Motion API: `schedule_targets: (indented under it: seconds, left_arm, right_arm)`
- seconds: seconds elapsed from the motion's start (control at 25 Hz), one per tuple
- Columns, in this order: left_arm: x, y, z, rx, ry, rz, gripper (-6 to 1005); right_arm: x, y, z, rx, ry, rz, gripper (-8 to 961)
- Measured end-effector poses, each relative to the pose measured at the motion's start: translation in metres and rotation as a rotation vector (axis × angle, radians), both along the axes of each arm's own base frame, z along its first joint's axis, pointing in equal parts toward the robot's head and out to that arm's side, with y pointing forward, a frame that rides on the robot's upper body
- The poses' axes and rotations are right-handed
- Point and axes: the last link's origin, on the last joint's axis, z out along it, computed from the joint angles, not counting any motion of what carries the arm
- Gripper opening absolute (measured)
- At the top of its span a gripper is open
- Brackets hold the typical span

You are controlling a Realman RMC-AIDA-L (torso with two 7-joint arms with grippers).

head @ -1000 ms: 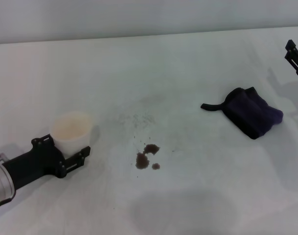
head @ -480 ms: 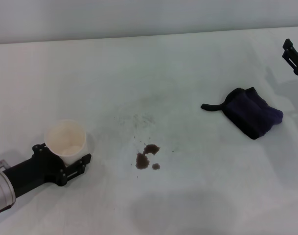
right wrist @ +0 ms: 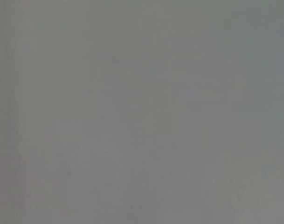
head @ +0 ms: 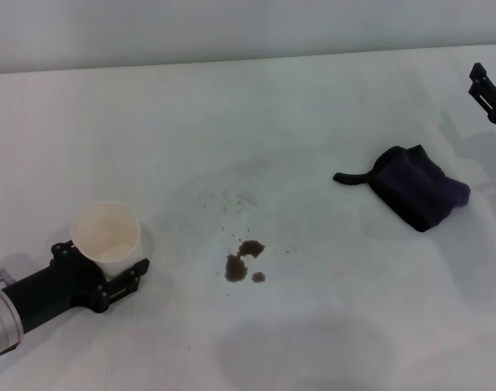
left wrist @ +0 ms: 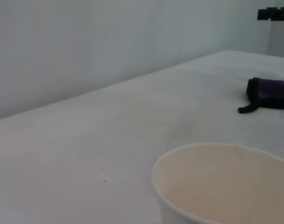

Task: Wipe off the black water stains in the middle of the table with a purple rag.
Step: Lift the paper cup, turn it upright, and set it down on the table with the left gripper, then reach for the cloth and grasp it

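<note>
The black water stains (head: 246,261) are a few small dark blotches with specks, in the middle of the white table (head: 313,122). The purple rag (head: 419,191) lies on the right with its black strap tail pointing left; it also shows in the left wrist view (left wrist: 272,93). My left gripper (head: 103,259) is at the near left, shut around a white paper cup (head: 107,230) that stands upright, well left of the stains. My right gripper (head: 492,96) is at the far right edge, beyond the rag and apart from it, partly cut off. The right wrist view shows only plain grey.
The paper cup fills the near part of the left wrist view (left wrist: 221,186). A grey wall runs along the table's far edge (head: 248,57). The right gripper shows far off in the left wrist view (left wrist: 274,14).
My left gripper has brought the cup down and toward the near left; the cup now stands upright. The right gripper has shifted slightly away. The rag and stains have not moved.
</note>
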Motion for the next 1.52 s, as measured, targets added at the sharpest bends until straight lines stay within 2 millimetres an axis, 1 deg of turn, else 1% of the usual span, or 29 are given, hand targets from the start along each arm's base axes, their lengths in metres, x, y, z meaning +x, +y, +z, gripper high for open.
schedule_targets:
  seconds: [0.28,0.4,0.6,0.8,1.08,1.28,1.52]
  left_arm:
    - [-0.004,0.0,0.002,0.024,0.017,0.004,655]
    - [-0.004,0.001,0.002,0.029,0.031,-0.012,765]
    - [-0.004,0.0,0.002,0.036,0.051,-0.04,883]
    - [-0.007,-0.004,0.002,0.053,0.058,-0.041,884]
    - [-0.02,-0.02,0.008,0.119,0.063,-0.023,886]
    - [-0.029,-0.038,0.015,0.152,0.021,0.017,884]
    - [-0.042,-0.06,0.026,0.208,-0.022,0.086,883]
  right_arm:
    - [-0.003,0.003,0.0,-0.001,0.0,0.009,845]
    - [-0.003,0.003,0.0,-0.001,-0.001,0.009,845]
    - [-0.003,0.003,0.0,-0.001,-0.001,0.008,844]
    - [-0.002,0.003,0.0,-0.002,0.0,0.007,844]
    - [-0.003,0.003,0.0,-0.001,-0.002,0.009,843]
    - [-0.005,0.004,0.0,-0.006,-0.006,0.026,842]
    - [-0.005,-0.005,0.004,0.008,0.002,0.058,842]
